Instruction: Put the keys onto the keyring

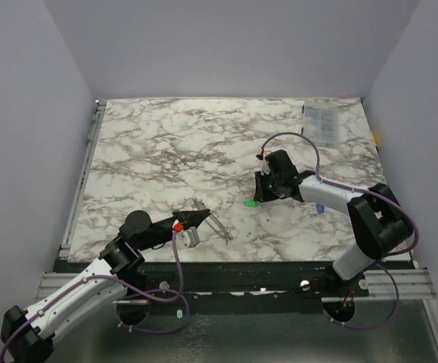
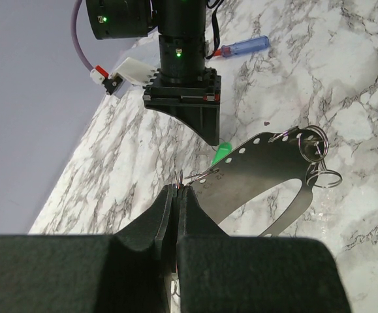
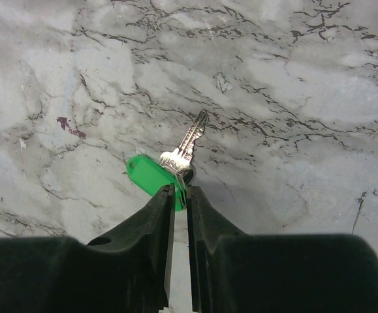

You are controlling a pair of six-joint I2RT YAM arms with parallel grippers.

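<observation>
The keyring (image 2: pixel 260 171) is a grey perforated metal band bent into a big loop, with small wire rings (image 2: pixel 314 147) at its far end. My left gripper (image 2: pixel 177 190) is shut on a thin wire ring at the band's near end. From above, this gripper (image 1: pixel 203 218) holds the loop (image 1: pixel 217 227) near the table's front edge. One of the keys (image 3: pixel 175 163), silver with a bright green tag, lies on the marble. My right gripper (image 3: pixel 181 190) is closing on its small ring and the tag's edge. From above, that gripper (image 1: pixel 259 194) stands over the green key (image 1: pixel 250 203).
A blue stick with a red tip (image 2: pixel 244 47) lies on the marble beyond the right arm. A clear plastic box (image 1: pixel 321 119) sits at the back right corner. Grey walls enclose the table on three sides.
</observation>
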